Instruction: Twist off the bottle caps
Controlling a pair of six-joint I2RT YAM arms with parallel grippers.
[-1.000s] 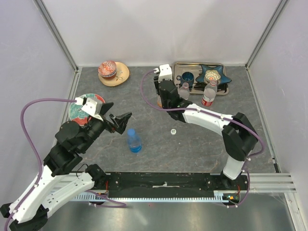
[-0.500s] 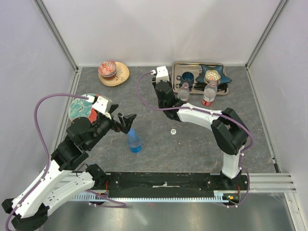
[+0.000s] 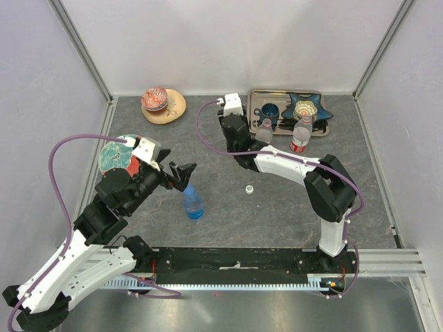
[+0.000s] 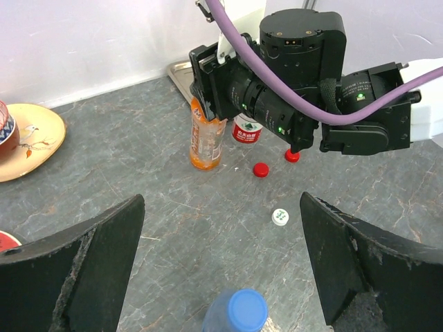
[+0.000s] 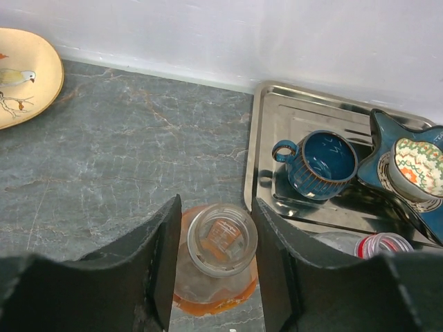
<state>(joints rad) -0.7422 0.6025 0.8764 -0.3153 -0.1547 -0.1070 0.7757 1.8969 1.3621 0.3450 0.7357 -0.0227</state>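
With two red caps and a white cap lying loose on the table, the last job is looking like the blue-tinted bottle, standing mid-table with its blue cap on. The left gripper is hovering just by its top, jaws spread wide and empty, and is needing to descend and close squarely on that small cap. The right gripper is bracketing the open neck of the orange-liquid bottle beside the tray; pressing or just clear, I cannot tell.

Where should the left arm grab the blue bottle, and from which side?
Likely the body just under the blue cap, coming level from the left, where the open left gripper faces it. The blue bottle stands upright, nothing touching it, so the jaws can straddle its round sides.
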